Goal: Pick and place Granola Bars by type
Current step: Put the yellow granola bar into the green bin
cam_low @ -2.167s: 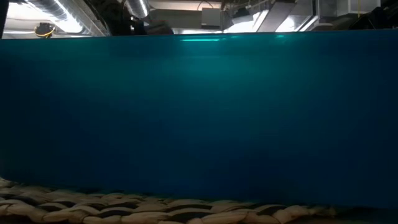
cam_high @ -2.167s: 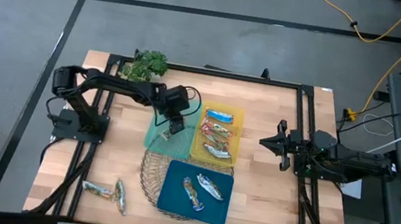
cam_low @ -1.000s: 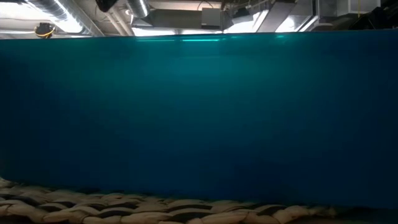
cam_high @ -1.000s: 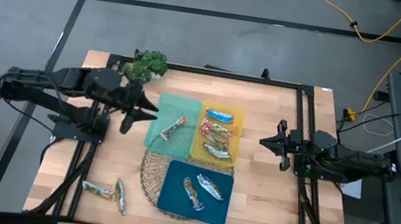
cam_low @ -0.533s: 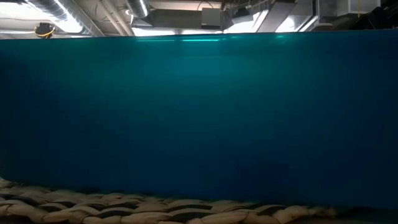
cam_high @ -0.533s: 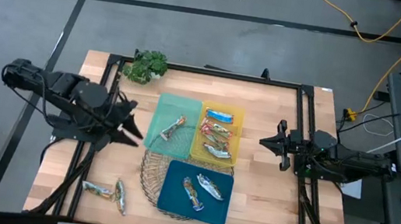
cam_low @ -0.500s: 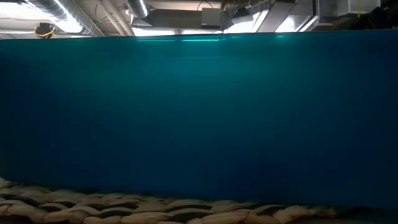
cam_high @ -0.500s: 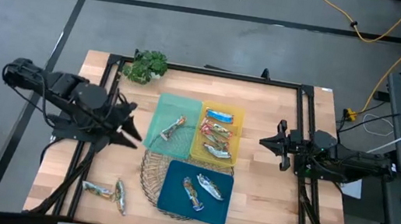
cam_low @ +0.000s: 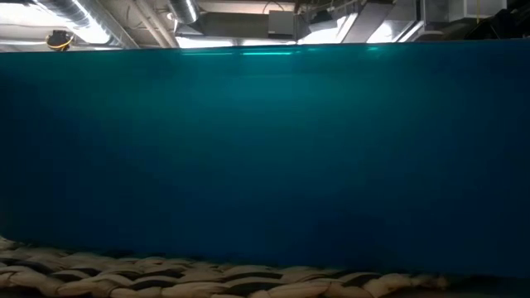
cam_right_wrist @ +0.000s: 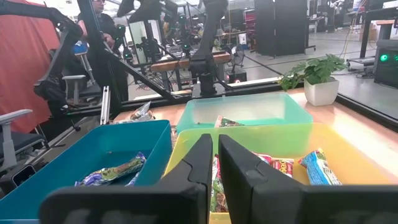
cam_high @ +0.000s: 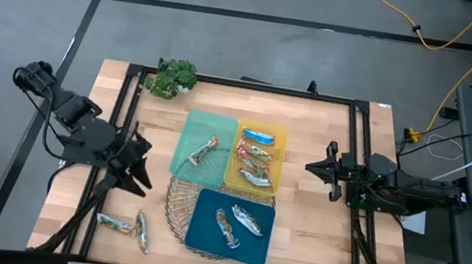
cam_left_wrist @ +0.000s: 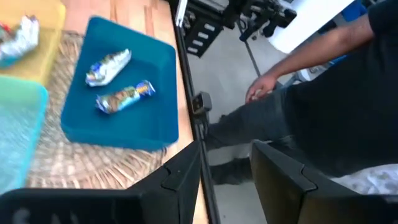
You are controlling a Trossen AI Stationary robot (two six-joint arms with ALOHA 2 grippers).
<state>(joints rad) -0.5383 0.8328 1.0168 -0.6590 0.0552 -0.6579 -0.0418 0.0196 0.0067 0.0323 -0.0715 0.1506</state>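
Your left gripper (cam_high: 135,176) hangs over the bare wood with its jaws parted and nothing between them, and past its tips lie the two loose granola bars (cam_high: 126,226) still unsorted at the near left edge of the table (cam_high: 316,222). One lies crosswise, the other runs lengthwise, and they sit almost end to end, so you'll want to pick one axis and line the jaws across it. This arm is clearly the nearer one; your right gripper (cam_high: 316,169) waits well off on the far side of the trays, fingers pressed together. To the side of your jaws sits the woven mat (cam_high: 172,204) with the blue tray (cam_high: 202,232) and its two bars; beyond are the green tray (cam_high: 192,130) with one bar and the yellow tray (cam_high: 278,139) with several. Nothing stands between jaws and loose bars. A person (cam_left_wrist: 336,99) stands beside the table.
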